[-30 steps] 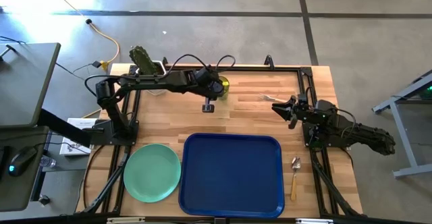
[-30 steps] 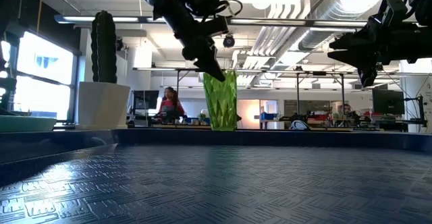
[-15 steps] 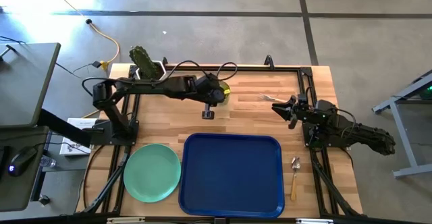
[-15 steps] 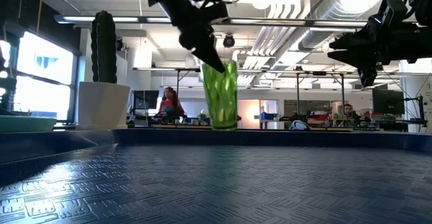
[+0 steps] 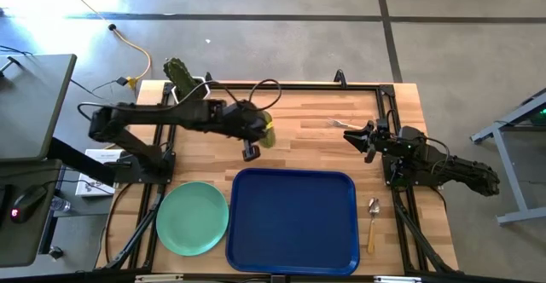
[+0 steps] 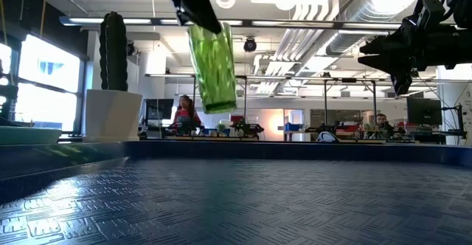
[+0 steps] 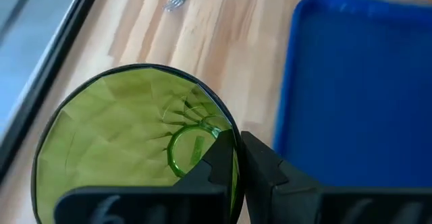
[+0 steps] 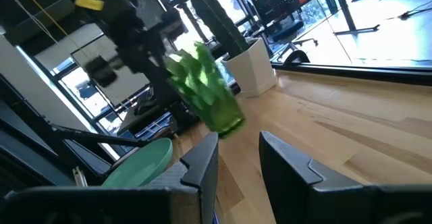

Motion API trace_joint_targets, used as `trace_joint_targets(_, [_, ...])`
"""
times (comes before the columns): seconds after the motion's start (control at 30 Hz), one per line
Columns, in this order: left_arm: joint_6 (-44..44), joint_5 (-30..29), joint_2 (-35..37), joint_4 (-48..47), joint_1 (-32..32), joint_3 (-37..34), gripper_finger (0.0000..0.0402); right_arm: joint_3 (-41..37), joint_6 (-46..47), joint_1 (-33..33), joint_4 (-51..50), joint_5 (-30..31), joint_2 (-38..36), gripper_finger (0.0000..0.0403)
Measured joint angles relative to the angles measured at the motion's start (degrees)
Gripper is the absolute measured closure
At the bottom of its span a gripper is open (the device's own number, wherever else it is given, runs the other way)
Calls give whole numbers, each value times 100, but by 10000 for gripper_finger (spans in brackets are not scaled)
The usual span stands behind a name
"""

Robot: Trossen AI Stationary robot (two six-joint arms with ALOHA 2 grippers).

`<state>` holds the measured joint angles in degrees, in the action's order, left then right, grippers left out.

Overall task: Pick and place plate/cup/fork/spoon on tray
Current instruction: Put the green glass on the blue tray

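My left gripper [image 5: 256, 135] is shut on the olive-green cup [image 5: 267, 129], which hangs above the bare wood just beyond the far edge of the blue tray [image 5: 293, 219]. The low view shows the cup [image 6: 212, 66] clear of the table and tilted. The mint-green plate [image 5: 192, 217] lies flat to the left of the tray. The fork [image 5: 337, 124] lies on the wood at the far right, just beyond my right gripper [image 5: 357, 136], which is open and empty above the table. The spoon [image 5: 373, 219] lies to the right of the tray. My left gripper pinches the cup's wall at its rim [image 7: 226, 126], with one finger inside the cup and one outside. The fingers come from above, pointing down. The cup hangs below them with its mouth up, slightly tilted and lifted clear of the table.
A dark green cactus in a white pot [image 5: 182, 77] stands at the table's far left corner. Black frame rails [image 5: 388, 112] run along the table's edges. Bare wood lies between the tray's far edge and the far rail.
My left gripper has gone up and toward the table's near-left with the cup. The cup, which stood on the wood, is now lifted clear and tilted. My right gripper has kept still.
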<state>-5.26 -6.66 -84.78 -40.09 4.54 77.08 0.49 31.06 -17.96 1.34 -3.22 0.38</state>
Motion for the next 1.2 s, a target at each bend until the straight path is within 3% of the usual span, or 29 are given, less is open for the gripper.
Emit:
trace_joint_targets(0.27, [-1256,-26,470,-186,-556,2,395,0,1,0,0,-1,0,304])
trace_joint_targets(0.4, [-944,-30,521,-407,-955,2,394,0,1,-1,0,-1,0,304])
trace_joint_targets(0.73, [-1231,-277,440,-378,-1785,9,394,-1,0,0,0,-1,2,304])
trace_joint_targets(1.2, [-336,-597,389,-561,-2460,4,394,-1,1,-1,0,-1,2,304])
